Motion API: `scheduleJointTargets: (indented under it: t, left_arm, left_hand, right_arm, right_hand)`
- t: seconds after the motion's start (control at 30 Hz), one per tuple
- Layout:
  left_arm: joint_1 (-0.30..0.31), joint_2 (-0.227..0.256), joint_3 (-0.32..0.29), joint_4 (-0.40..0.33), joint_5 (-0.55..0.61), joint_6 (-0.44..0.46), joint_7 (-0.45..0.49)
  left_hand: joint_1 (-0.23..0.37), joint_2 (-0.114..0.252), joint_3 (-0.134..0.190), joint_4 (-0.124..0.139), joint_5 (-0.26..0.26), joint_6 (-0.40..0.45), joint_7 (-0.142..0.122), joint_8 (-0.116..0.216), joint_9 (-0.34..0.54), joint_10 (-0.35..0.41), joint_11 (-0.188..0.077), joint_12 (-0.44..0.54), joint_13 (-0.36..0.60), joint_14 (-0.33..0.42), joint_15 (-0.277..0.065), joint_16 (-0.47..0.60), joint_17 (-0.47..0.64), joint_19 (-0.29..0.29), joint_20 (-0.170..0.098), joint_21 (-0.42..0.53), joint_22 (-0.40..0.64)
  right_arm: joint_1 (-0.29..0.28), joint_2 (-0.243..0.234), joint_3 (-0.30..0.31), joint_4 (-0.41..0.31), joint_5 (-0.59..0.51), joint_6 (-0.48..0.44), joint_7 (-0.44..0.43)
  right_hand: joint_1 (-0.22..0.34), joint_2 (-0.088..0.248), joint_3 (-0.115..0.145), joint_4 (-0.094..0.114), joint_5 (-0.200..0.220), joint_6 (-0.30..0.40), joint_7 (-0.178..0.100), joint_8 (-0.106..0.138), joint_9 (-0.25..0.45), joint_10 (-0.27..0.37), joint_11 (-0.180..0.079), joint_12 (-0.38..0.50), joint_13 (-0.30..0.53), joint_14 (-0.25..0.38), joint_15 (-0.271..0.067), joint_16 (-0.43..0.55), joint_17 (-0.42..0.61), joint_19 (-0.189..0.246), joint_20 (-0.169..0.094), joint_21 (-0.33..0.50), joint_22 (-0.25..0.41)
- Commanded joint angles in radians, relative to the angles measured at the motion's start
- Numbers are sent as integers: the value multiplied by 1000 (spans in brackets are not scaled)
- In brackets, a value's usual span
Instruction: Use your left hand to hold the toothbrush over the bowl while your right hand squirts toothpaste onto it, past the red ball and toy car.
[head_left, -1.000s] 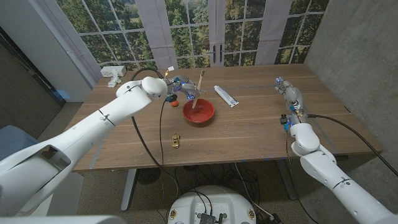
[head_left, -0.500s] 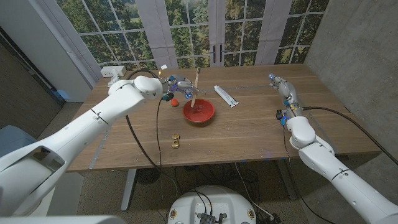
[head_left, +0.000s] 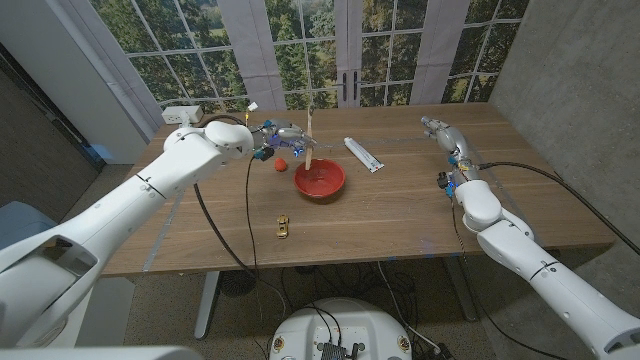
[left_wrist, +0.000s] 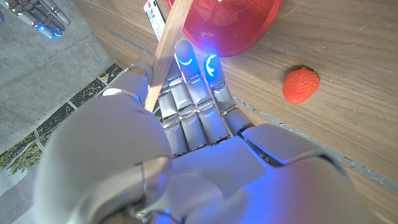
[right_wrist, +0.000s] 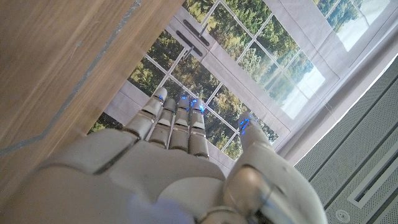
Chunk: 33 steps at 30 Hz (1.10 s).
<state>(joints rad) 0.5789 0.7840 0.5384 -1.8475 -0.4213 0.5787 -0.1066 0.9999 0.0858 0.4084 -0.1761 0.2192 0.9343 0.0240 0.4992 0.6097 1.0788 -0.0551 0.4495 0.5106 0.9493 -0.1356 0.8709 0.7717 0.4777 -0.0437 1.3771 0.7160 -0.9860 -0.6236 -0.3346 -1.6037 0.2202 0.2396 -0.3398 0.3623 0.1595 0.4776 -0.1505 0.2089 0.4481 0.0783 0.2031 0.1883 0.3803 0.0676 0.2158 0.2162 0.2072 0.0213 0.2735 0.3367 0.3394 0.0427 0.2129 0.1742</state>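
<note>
— So, what is biggest on the table (head_left: 400, 215)?
— Its wooden top runs across the middle of the head view, with both white arms coming up from the bottom corners.

— And the left robot hand (head_left: 281, 138)?
— It sits upper left of centre, grasping the toothbrush (head_left: 309, 135). That is a pale wooden stick, held nearly upright, its lower end hanging above the red bowl (head_left: 319, 180). In the left wrist view the stick (left_wrist: 163, 46) crosses the fingers (left_wrist: 186, 99), with the bowl (left_wrist: 236, 22) just beyond them.

— The right robot hand (head_left: 445, 135)?
— Upper right, well apart from everything, released, fingers (right_wrist: 177, 127) straight and spread with nothing in them.

— Where is the toothpaste (head_left: 363, 155)?
— A white tube lying on the table just right of the bowl, between the bowl and the right robot hand.

— Smaller things?
— A red ball (head_left: 282, 165) just left of the bowl, below the left robot hand; in the wrist view it looks like a strawberry (left_wrist: 301, 85). A yellow toy car (head_left: 283, 227) lies lower, toward the near edge.
</note>
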Motion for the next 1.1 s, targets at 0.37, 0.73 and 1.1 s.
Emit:
scheduleJointTargets:
  t: [0.37,0.73,1.1]
  left_arm:
    - [-93,14,9,246,-151,-132,-260]
    - [-181,-8,53,432,-140,-254,-467]
    - [-165,-28,31,506,-173,-322,-518]
  left_hand:
    - [89,73,-17,4,25,22,46,52,88,148,-11,48,197,-19,-59,38,12,-25,-66,74,-6]
    - [90,79,-21,6,34,8,53,52,111,127,-4,63,234,-49,-45,50,12,-64,-59,103,-12]
    - [94,80,-23,5,39,14,52,45,106,125,3,61,232,-59,-43,66,9,-81,-59,130,-18]
  right_arm:
    - [49,-14,-60,-5,-54,-45,26]
    - [56,-13,-79,-17,-68,-62,29]
    - [48,-14,-92,-54,-102,-100,3]
  right_hand:
    - [14,0,5,-4,5,8,-6,-1,3,2,-10,-1,5,-5,-7,-3,3,2,-1,0,5]
    - [21,0,6,-5,5,6,-11,-3,3,-3,-14,-3,6,-9,-11,-5,3,-1,-4,-2,5]
    - [25,-1,5,-4,5,7,-12,-2,3,-4,-14,-3,6,-10,-12,-6,4,0,-3,-2,5]
